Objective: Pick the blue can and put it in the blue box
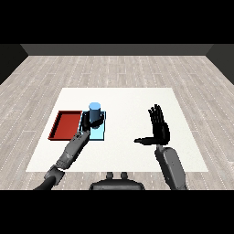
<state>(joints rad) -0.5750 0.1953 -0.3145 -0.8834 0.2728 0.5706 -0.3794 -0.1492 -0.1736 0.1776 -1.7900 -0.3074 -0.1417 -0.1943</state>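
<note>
The white bench point(137, 151) fills the middle of the view, and the two trays lie side by side toward its left part: the red tray point(64, 124) on the far left, the blue tray point(99, 132) just to its right, their long edges touching or nearly so. The left robot hand point(90, 123) reaches in from the near left corner and sits over the blue tray, its fingers curled round the lower part of the blue can point(94, 110), which stands upright over the far end of that tray. Whether the can's base already rests on the tray floor or hangs just above it cannot be told from this angle. The right robot hand point(158, 125) stands well apart on the right of the bench, released, fingers straight and pointing up, thumb stretched out to the left, holding nothing. By my reading the picking is done and the placing step is in hand, close to its end. The next move calls for settling the can down inside the tray's rim if it is not yet seated, then uncurling the fingers and drawing the hand back toward the near left without tipping the can.
</note>
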